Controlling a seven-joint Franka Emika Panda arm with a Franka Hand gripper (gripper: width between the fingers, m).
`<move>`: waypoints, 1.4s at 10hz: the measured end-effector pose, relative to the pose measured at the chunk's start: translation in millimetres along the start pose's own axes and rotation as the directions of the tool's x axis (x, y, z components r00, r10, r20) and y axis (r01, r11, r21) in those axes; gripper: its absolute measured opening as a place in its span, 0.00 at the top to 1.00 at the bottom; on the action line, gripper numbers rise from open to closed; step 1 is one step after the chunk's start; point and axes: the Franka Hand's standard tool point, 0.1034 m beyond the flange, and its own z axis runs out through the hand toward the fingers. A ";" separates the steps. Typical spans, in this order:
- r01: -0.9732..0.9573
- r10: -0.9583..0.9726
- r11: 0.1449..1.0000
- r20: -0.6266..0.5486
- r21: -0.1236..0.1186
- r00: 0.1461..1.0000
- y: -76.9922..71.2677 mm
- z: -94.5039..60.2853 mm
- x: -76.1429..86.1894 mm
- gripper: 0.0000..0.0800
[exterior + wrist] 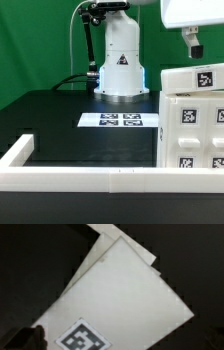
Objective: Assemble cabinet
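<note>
The cabinet (190,125) is a large white box with several black-and-white tags, standing at the exterior view's right on the black table. Its top part (185,80) carries one tag. My gripper (192,52) hangs just above that top, clear of it. Its fingers are fully open. The wrist view looks down on a white panel (120,297) of the cabinet with a tag (85,339) on it. One dark fingertip (28,338) shows at the picture's edge.
The marker board (120,121) lies flat in front of the robot base (120,70). A long low white border rail (80,177) runs along the near edge and turns back at the exterior view's left.
</note>
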 end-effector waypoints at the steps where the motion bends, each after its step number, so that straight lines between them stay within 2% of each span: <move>1: 0.103 -0.103 0.995 0.000 0.000 0.995 0.0 0.0 0.0 0.00; 3: 0.309 -0.309 0.951 0.000 -0.001 0.951 0.3 0.0 0.2 0.00; 5: 0.532 -0.532 0.847 0.004 -0.001 0.847 0.6 -0.2 -0.1 0.00; 6: 0.685 -0.685 0.729 0.005 0.001 0.729 -0.3 0.1 -1.3 0.00; 8: 0.853 -0.853 0.522 0.007 0.001 0.522 1.7 1.5 0.4 0.00; 11: 0.946 -0.946 0.325 0.006 0.000 0.325 3.2 1.3 2.4 0.00; 12: 0.958 -0.958 0.287 0.007 0.000 0.287 3.8 1.4 3.0 0.00; 13: 0.983 -0.983 0.185 0.009 -0.001 0.185 4.9 1.9 3.6 0.00; 14: 0.996 -0.996 0.082 0.021 -0.020 0.082 3.7 2.2 2.6 0.00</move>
